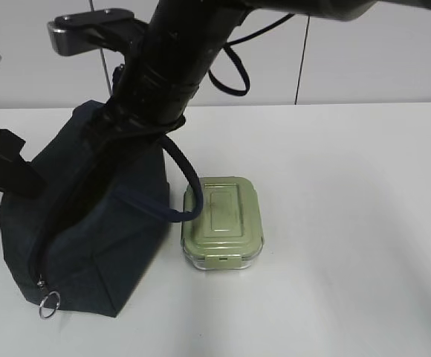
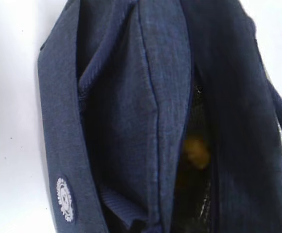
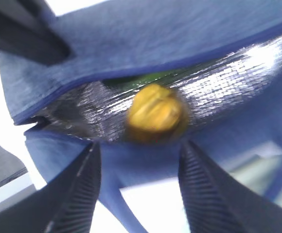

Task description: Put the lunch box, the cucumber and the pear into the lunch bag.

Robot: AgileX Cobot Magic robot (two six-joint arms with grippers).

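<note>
Right wrist view: blurred pear [image 3: 156, 112] apparently beyond spread hand [image 3: 138, 187].

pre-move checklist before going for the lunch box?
1. Pear inside lunch bag: ok, yellow fruit seen against the silver lining.
2. Cucumber in bag: cannot tell, only a green sliver behind the pear.
3. Right gripper empty: ok, jaws apart, nothing between.
4. Lunch box reachable: ok, on table right of bag, lid on.
5. Bag handle clear of box: not ok, loop rests at its edge.
6. Left gripper state: cannot tell.
</note>
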